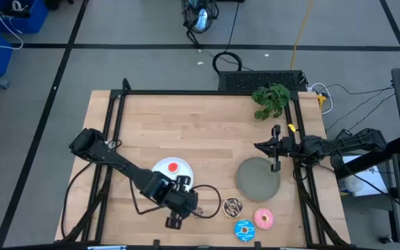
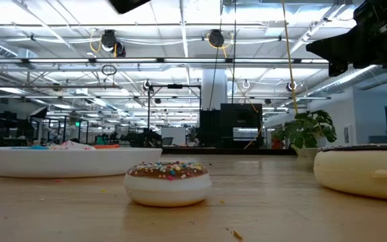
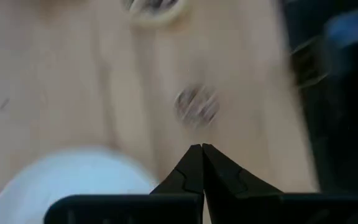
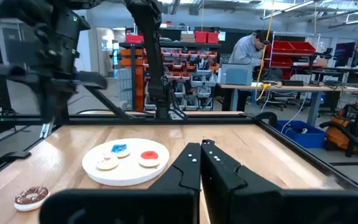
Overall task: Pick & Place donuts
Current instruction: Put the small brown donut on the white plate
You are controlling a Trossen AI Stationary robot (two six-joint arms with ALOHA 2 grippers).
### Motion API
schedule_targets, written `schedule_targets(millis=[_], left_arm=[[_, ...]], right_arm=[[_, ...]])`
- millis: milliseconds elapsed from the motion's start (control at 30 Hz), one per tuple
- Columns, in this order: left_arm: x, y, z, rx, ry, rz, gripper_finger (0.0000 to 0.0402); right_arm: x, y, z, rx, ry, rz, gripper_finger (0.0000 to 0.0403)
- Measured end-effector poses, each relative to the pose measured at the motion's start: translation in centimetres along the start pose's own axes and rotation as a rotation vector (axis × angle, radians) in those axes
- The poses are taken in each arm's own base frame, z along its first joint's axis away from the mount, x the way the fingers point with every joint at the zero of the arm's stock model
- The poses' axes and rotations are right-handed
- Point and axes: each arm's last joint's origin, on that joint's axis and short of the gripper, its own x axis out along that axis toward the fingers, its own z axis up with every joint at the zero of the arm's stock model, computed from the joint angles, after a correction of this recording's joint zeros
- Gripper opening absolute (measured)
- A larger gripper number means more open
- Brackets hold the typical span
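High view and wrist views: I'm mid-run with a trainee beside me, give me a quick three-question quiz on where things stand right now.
1. True or false: the grey plate has a donut on it.
2. Which donut lies closest to the left gripper?
A. the pink donut
B. the chocolate sprinkled donut
C. the big blue donut
3. Fill in: the small donuts on the white plate include a red donut, a small blue donut and a ____ one.

Key: 1 false, the grey plate is bare, with the right gripper above its edge. 2 B. 3 white.
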Motion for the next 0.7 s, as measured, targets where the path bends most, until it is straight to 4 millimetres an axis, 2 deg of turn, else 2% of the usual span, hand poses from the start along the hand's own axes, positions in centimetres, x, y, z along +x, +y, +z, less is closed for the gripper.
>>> schedule_targets(millis=[100, 167, 267, 400, 700], left_arm=[[0.5, -1.0, 0.7, 0.117, -0.073, -0.082, 0.0007], [1.1, -1.5, 0.5, 0.178, -0.071, -0.080, 0.0005], [2.0, -1.3, 0.6, 0.128, -0.047, -0.048, 0.0004], [3.8, -0.4, 1.7, 0.041, -0.029, -0.034, 0.0004], [7.8, -0.6, 3.8, 0.192, 0.105, -0.044, 0.0014]], right_arm=[[0.0, 0.0, 0.0, 0.000, 0.000, 0.000, 0.0000], [0.0, 0.0, 0.0, 0.000, 0.000, 0.000, 0.0000], [0.0, 0.0, 0.0, -0.001, 0.000, 0.000, 0.0000], [0.0, 0.0, 0.0, 0.000, -0.001, 0.000, 0.0000], [0.1, 0.0, 0.0, -0.001, 0.000, 0.001, 0.0000]])
